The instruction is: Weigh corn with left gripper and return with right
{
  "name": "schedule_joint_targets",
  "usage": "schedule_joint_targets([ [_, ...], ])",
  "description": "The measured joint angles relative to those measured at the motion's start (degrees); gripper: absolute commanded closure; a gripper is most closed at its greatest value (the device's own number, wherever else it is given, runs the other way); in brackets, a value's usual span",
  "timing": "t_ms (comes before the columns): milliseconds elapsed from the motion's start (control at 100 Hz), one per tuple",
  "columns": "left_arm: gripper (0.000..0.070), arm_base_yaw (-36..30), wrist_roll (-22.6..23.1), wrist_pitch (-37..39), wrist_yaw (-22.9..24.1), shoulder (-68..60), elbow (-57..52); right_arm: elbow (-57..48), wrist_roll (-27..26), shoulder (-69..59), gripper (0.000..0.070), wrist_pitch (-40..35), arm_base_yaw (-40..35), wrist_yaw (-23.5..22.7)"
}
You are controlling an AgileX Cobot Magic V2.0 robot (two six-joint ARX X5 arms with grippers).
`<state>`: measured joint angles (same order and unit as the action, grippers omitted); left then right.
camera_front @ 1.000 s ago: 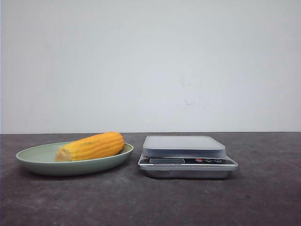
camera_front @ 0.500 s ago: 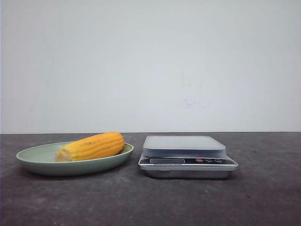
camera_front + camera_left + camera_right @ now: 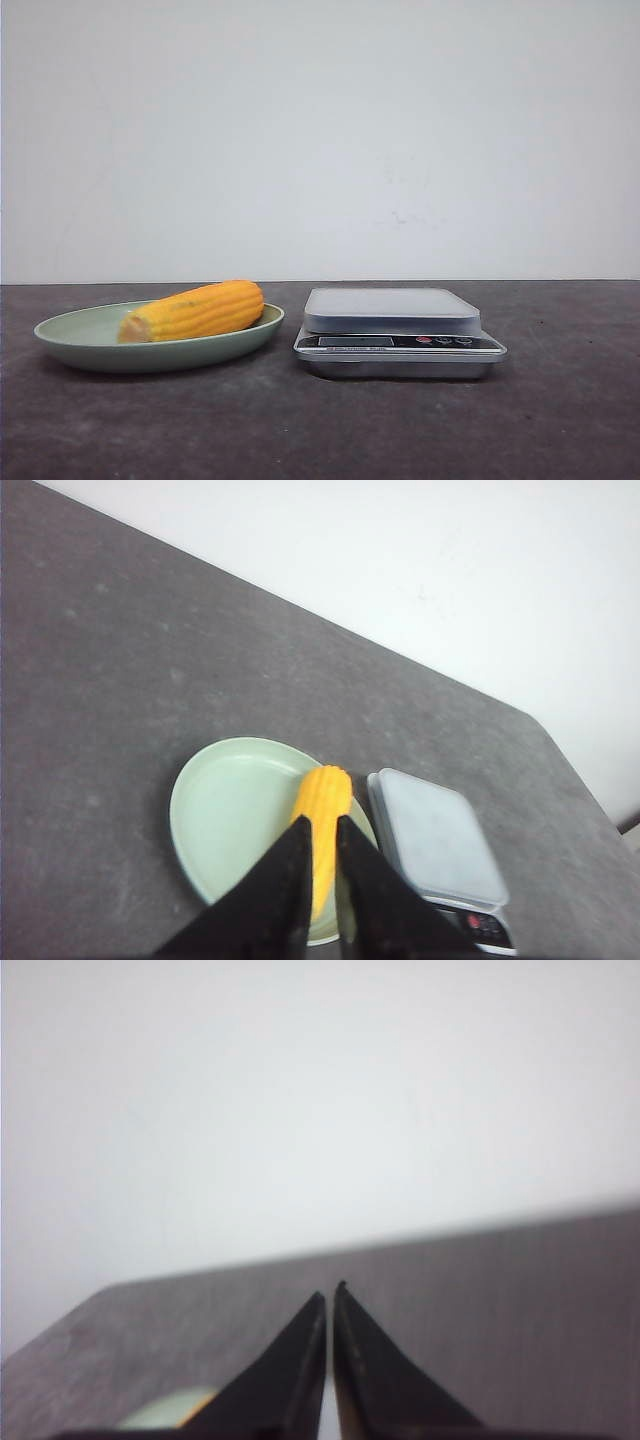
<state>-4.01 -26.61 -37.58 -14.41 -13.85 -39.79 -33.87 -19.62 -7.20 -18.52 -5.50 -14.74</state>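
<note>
The corn [image 3: 195,311] lies on its side in a pale green plate [image 3: 70,330] at the left of the table, its paler cut end pointing left. In the left wrist view the corn [image 3: 322,795] lies at the plate's [image 3: 220,800] edge nearest the scale. My left gripper [image 3: 322,822] hangs well above the corn, its two dark fingers a narrow gap apart and empty, with the cob seen through the gap. My right gripper [image 3: 330,1292] is slightly open and empty above the table. Neither gripper shows in the front view.
A silver kitchen scale [image 3: 390,310] with a flat grey platform stands just right of the plate; it also shows in the left wrist view [image 3: 435,835]. The table is dark grey, with a white wall behind. A bit of the plate [image 3: 160,1415] shows in the right wrist view.
</note>
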Motion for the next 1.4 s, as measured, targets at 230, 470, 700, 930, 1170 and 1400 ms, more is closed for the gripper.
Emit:
schedule_joint_targets([
  [230,0.0696,0.0,5.3,-1.9,-0.1,-13.3,-18.9,-26.9,11.3,-18.3,0.0694,-17.7,0.0,1.3],
  [470,0.024,0.0,8.9,-8.0,-0.1,-19.5,-25.1,-34.4,13.6,-26.3,0.0308,-22.3,0.0,0.4],
  [700,0.0,0.0,9.4,-9.0,-0.2,-19.6,-25.1,-34.4,13.1,-26.7,0.001,-22.4,0.0,-0.7],
  [930,0.0,-0.1,9.4,-11.3,-1.6,-22.2,-25.5,-34.4,13.1,-26.8,0.001,-22.4,0.0,-0.7],
  [1170,0.0035,-4.5,9.3,-11.0,-6.1,-37.4,-25.6,-34.4,13.1,-27.5,0.0011,-22.4,0.0,-0.7],
  [1400,0.0063,-11.5,9.3,-8.5,-4.9,-54.9,-25.6,-34.4,13.1,-28.4,0.0011,-23.8,0.0,-0.7],
])
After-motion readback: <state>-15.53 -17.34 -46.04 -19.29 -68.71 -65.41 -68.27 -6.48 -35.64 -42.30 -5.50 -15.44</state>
